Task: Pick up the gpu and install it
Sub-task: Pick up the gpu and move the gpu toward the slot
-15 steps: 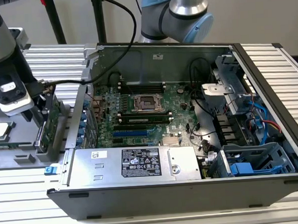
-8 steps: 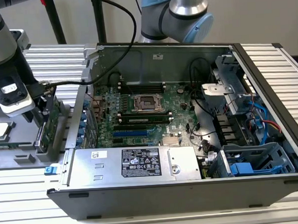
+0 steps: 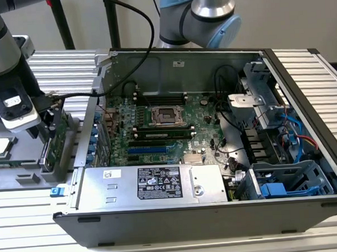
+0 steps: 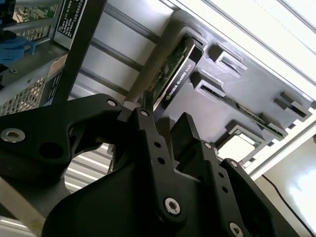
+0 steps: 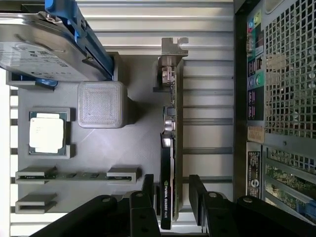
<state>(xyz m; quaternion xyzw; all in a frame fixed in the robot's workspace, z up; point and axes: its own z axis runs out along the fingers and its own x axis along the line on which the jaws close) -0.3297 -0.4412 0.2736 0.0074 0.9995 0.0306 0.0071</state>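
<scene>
The gripper (image 5: 171, 180) is straddling the gpu (image 5: 169, 133). Its jaws are standing parted with the card's dark end running between them, and a gap is showing on each side, wider on one side than the other, so nothing is being held. The gpu is standing on edge in a slot of the grey tray (image 5: 133, 148), outside the computer case (image 5: 281, 98), and is stretching away from the jaws toward its silver bracket (image 5: 173, 49). Because the card is sitting off-centre between the jaws, closing could be shoving it sideways and tilting it in its slot. Gripping one end alone could also be leaving the long card free to swing or jam while lifting. The gripper's own body is hiding how far down the card's faces the fingertips are reaching, and the slot is concealing the card's lower edge.
</scene>
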